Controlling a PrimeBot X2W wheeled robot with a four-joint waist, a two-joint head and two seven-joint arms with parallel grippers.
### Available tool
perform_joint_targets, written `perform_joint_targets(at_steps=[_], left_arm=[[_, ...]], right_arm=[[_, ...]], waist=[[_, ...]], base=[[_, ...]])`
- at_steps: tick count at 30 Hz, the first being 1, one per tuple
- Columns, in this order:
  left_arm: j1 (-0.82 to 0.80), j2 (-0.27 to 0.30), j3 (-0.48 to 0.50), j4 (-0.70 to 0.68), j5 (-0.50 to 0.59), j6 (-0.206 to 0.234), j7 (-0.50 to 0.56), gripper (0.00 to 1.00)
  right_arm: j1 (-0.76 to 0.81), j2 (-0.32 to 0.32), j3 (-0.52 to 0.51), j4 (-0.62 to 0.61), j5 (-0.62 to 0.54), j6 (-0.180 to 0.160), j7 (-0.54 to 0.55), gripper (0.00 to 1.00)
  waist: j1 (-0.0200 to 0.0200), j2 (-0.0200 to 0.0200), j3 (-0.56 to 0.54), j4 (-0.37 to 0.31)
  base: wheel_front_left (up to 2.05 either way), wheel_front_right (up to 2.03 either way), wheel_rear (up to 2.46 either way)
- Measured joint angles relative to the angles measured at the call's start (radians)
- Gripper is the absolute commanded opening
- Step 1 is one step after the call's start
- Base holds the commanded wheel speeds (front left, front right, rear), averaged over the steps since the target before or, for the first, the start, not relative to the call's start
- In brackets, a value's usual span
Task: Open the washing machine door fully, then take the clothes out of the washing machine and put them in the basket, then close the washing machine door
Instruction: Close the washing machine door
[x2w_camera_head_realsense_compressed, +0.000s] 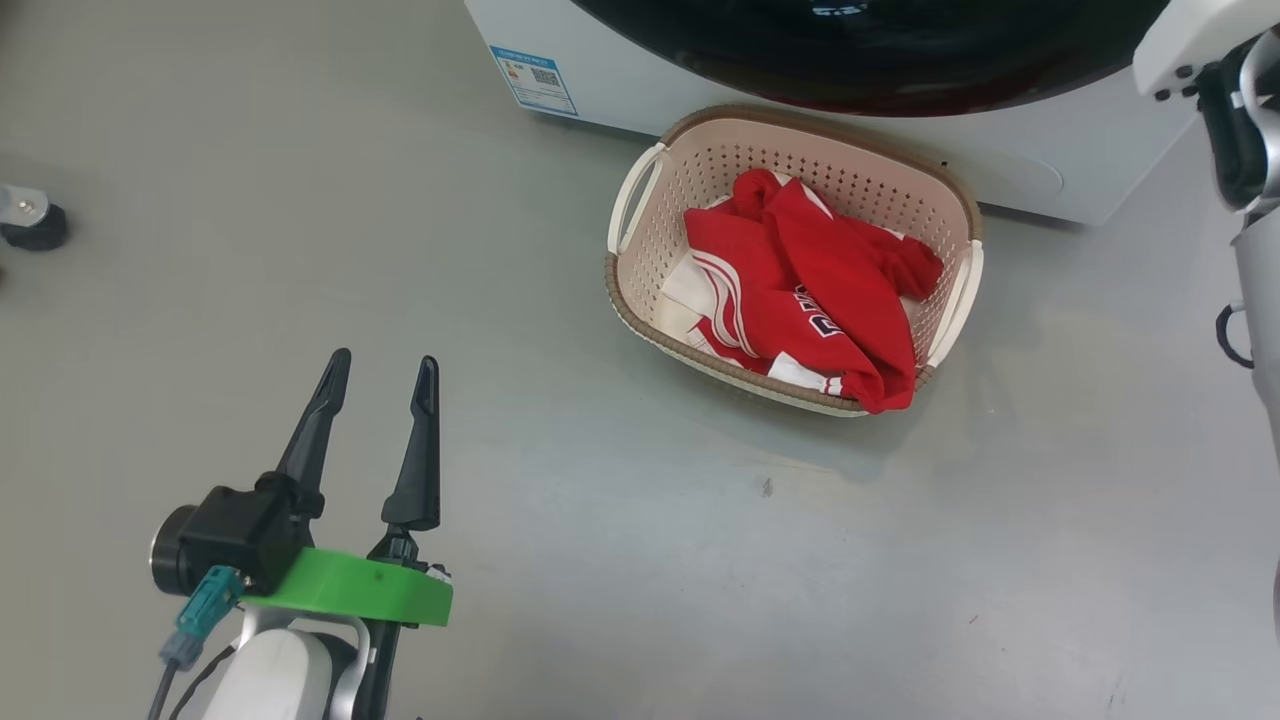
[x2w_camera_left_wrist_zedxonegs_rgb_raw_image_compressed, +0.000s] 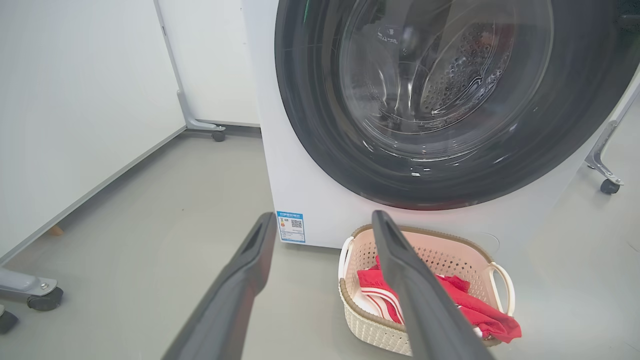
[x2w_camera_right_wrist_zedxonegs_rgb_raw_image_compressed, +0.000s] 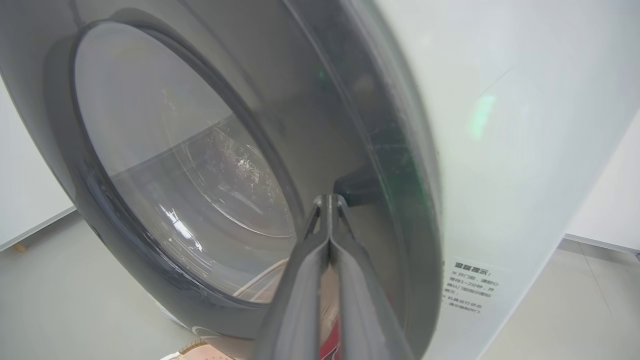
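Clothes (x2w_camera_head_realsense_compressed: 800, 280), red and white, lie in the basket (x2w_camera_head_realsense_compressed: 880, 190) on the floor before the washing machine (x2w_camera_head_realsense_compressed: 620, 80). Right pincer (x2w_camera_right_wrist_zedxonegs_rgb_raw_image_compressed: 329, 200), pressed shut, points at the washing machine door (x2w_camera_right_wrist_zedxonegs_rgb_raw_image_compressed: 175, 150), whose black ring lies directly ahead. Left pincer (x2w_camera_head_realsense_compressed: 385, 365) hangs wide, well left of the basket.

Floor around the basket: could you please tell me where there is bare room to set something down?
Bare floor lies between the left gripper and the basket, and along the basket's near side. Crowded: clothes cover most of the basket's inside, and only a narrow strip separates it from the washer.
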Motion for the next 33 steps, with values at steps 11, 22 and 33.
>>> perform_joint_targets(at_steps=[11, 22, 33], left_arm=[[-0.008, -0.010, -0.002, 0.030, 0.009, -0.001, 0.000, 1.00], [-0.014, -0.014, 0.003, 0.049, 0.013, -0.001, -0.003, 1.00], [-0.014, -0.013, 0.024, 0.049, 0.031, -0.001, -0.003, 1.00]], right_arm=[[-0.054, -0.030, -0.020, 0.075, -0.002, -0.015, -0.033, 0.00], [-0.052, -0.027, -0.008, 0.139, -0.002, 0.012, -0.086, 0.00], [0.041, 0.021, 0.018, 0.150, 0.005, 0.048, -0.148, 0.00]], waist=[[0.0000, 0.0000, 0.000, 0.028], [0.0000, 0.0000, -0.025, 0.031], [-0.0001, 0.0000, -0.063, 0.000]], base=[[0.00, 0.00, 0.00], [0.00, 0.00, 0.00], [0.00, 0.00, 0.00]])
